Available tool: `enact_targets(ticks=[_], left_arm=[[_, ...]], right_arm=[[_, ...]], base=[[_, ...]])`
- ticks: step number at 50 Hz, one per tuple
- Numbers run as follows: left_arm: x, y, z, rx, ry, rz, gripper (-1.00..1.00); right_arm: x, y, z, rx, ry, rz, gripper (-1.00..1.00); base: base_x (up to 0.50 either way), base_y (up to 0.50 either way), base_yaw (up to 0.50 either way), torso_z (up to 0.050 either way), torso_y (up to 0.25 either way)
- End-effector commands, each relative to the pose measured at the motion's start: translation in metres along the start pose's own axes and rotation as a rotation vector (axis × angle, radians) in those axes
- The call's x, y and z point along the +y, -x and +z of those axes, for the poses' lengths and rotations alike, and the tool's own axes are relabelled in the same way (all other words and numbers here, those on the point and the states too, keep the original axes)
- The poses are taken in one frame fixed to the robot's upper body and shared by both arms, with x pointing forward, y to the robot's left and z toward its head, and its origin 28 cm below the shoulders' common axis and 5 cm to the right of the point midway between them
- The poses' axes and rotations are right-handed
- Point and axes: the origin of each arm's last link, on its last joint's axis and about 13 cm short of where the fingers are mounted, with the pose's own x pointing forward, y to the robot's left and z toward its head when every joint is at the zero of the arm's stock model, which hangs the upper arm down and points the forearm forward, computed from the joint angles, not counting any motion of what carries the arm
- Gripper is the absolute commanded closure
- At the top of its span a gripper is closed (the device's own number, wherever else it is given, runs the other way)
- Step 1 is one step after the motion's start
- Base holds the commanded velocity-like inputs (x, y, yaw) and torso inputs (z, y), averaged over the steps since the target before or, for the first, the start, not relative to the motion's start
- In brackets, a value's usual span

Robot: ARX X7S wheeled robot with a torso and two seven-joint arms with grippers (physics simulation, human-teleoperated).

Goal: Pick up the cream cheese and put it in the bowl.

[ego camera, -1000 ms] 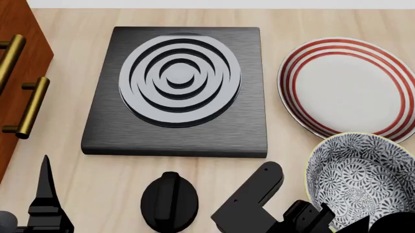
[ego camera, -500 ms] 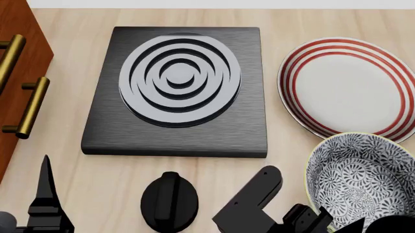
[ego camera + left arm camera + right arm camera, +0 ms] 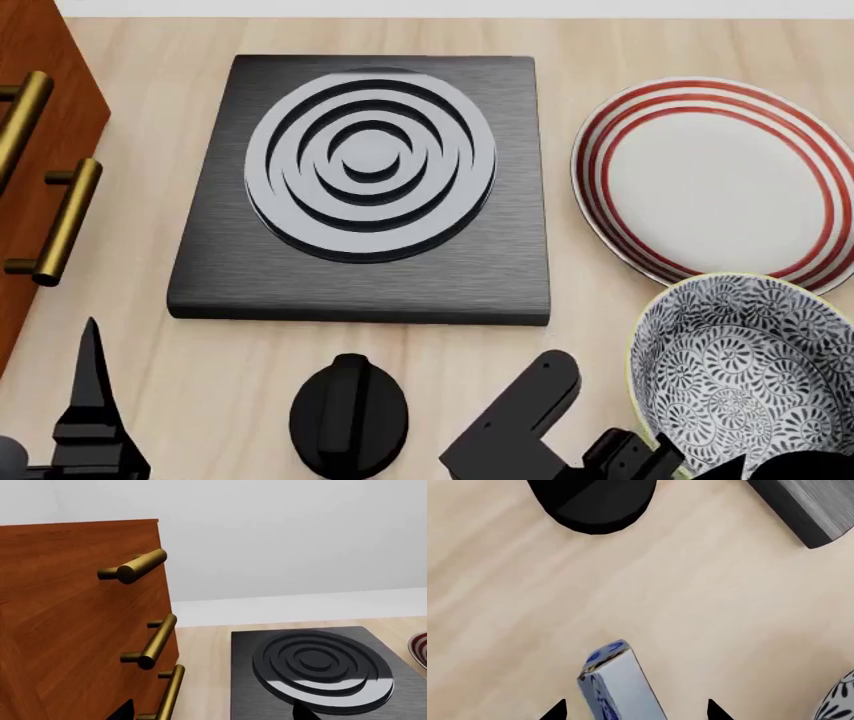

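Observation:
The cream cheese point(image 3: 622, 680), a light-blue box with dark blue print, lies on the wooden table between the two fingertips of my right gripper point(image 3: 635, 711). The jaws stand wide open, with a gap on each side of the box. A sliver of the patterned bowl point(image 3: 842, 700) shows close beside it. In the head view the bowl point(image 3: 741, 370) sits at the lower right, empty, with my right arm point(image 3: 527, 420) just left of it; the cream cheese is hidden there. My left gripper point(image 3: 212, 712) is open and empty, between the cabinet and the stove plate.
A black stove plate point(image 3: 227, 250) with a ringed burner fills the middle. A black knob point(image 3: 347, 415) sits in front of it. A white plate point(image 3: 714, 180) with red rings lies behind the bowl. A wooden cabinet point(image 3: 34, 140) with brass handles borders the left.
My right arm has slid slightly toward the near edge in the head view. Nothing else has moved.

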Motion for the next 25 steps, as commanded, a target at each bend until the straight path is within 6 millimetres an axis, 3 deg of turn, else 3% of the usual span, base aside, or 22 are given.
enact_targets(ticks=[1, 15, 25], left_arm=[[0.0, 0.0, 0.0, -0.001, 0.002, -0.001, -1.0], [0.0, 0.0, 0.0, 0.0, -0.001, -0.002, -1.0], [0.0, 0.0, 0.0, 0.001, 0.002, 0.002, -1.0]], right_arm=[[0.0, -0.002, 0.0, 0.002, 0.001, -0.002, 1.0], [0.0, 0.01, 0.004, -0.018, 0.021, -0.016, 1.0], [0.007, 0.029, 0.014, -0.066, 0.068, -0.043, 1.0]], base=[[0.0, 0.0, 0.0, 0.0, 0.0], [0.0, 0.0, 0.0, 0.0, 0.0], [0.0, 0.0, 0.0, 0.0, 0.0]])
